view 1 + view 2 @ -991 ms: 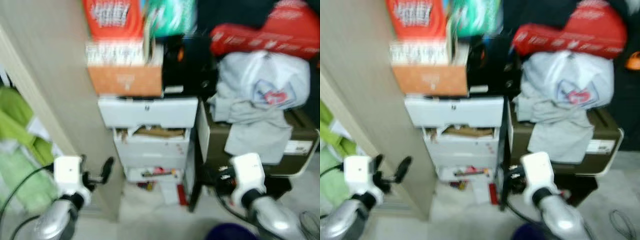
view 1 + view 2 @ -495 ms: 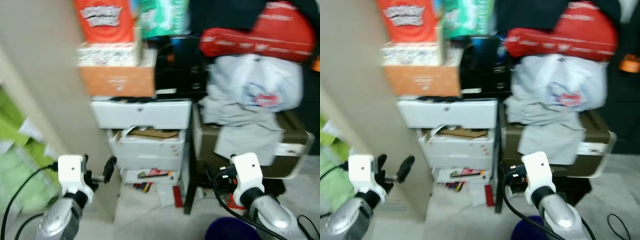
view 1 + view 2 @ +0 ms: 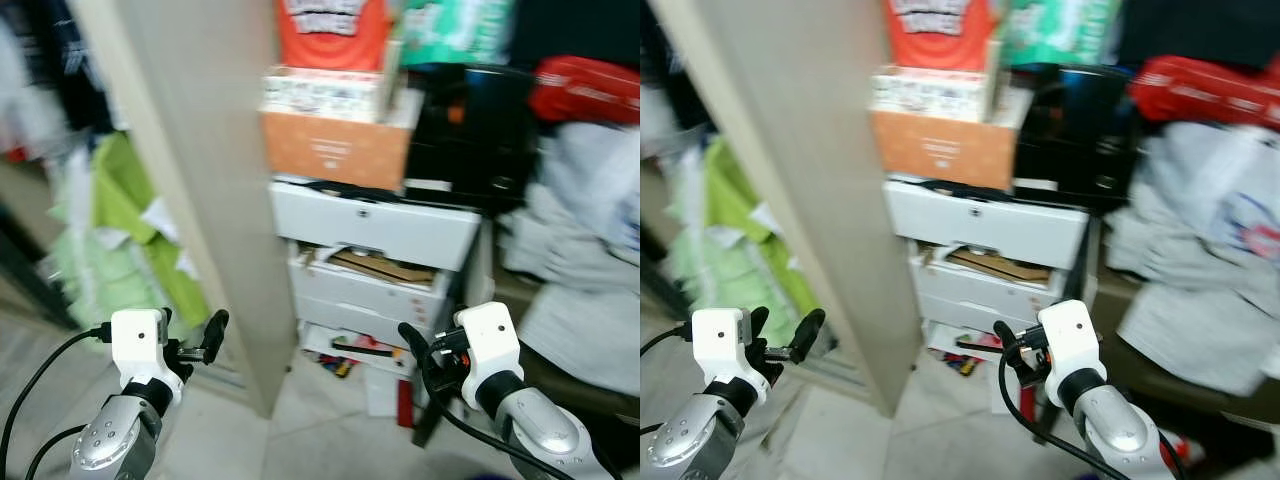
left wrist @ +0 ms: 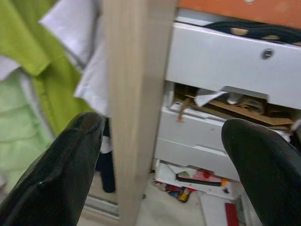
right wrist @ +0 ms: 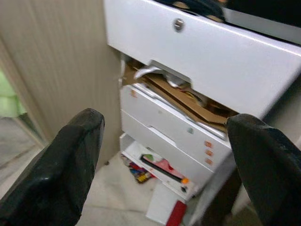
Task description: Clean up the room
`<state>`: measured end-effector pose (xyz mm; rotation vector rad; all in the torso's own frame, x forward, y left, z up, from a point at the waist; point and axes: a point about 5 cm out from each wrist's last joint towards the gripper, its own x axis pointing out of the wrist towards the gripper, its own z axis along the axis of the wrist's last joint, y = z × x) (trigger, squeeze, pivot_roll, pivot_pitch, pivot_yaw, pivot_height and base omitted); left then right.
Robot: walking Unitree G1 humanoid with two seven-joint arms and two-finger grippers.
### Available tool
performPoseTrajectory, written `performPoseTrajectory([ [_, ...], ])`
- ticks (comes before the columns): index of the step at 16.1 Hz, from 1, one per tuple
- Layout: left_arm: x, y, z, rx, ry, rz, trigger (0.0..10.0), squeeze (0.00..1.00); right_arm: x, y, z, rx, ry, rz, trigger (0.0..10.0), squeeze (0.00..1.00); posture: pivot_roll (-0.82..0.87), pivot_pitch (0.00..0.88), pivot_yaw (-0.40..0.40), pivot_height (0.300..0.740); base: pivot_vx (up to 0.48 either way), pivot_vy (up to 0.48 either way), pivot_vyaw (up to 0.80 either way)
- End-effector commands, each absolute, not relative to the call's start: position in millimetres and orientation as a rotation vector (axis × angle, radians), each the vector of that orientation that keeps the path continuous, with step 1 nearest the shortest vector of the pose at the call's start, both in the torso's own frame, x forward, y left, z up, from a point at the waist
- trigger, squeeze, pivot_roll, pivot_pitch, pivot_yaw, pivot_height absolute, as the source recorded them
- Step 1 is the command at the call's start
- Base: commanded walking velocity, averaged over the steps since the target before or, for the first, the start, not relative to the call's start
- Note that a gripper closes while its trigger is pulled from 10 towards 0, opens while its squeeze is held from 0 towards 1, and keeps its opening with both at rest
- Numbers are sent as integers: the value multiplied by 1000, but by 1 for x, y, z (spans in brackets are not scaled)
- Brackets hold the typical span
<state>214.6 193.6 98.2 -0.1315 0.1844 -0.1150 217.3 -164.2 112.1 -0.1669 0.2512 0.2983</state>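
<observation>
At nine o'clock of the head view we see green cloth (image 3: 135,235) hanging beside a tall beige wooden panel (image 3: 205,170) that runs from twelve o'clock down toward six. At seven o'clock the left gripper (image 3: 195,340) is raised in front of the panel's lower edge, its fingers (image 4: 56,174) spread apart and empty; in its wrist view the panel stands between them. Past the panel, at the centre, stands a white drawer unit (image 3: 375,265): its top drawer is slightly open, the drawer below sits ajar with brown card (image 5: 188,101) and crumpled paper sticking out, and the lowest tray shows coloured items (image 5: 157,165) too small to identify. On the unit rests an orange cardboard box (image 3: 335,150), with a patterned box (image 3: 325,92) and a red packet (image 3: 330,30) above it, and a black appliance (image 3: 470,135) just beside it at one o'clock. At five o'clock the right gripper (image 5: 167,155) faces the drawers, fingers (image 5: 61,179) wide apart, holding nothing. At three o'clock lies a heap of grey clothing (image 3: 585,260) under a red bag (image 3: 590,90).
</observation>
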Motion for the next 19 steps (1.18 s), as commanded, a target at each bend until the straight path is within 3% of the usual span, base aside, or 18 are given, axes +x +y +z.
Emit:
performPoseTrajectory([
  [1,215,194,97,-128,192,-112,10000,0,218,-163,112,-167,247,303,10000,0,-151,0,34,740,0,0,800],
  [9,215,194,97,-128,192,-112,10000,0,218,-163,112,-167,247,303,10000,0,-151,0,34,740,0,0,800],
  [11,216,214,95,-95,182,62,10000,0,219,-156,112,-174,235,364,10000,0,-146,0,28,740,0,0,800],
  [19,217,215,93,-82,178,100,10000,0,219,-155,111,-174,235,379,10000,0,-146,0,24,740,0,0,800],
])
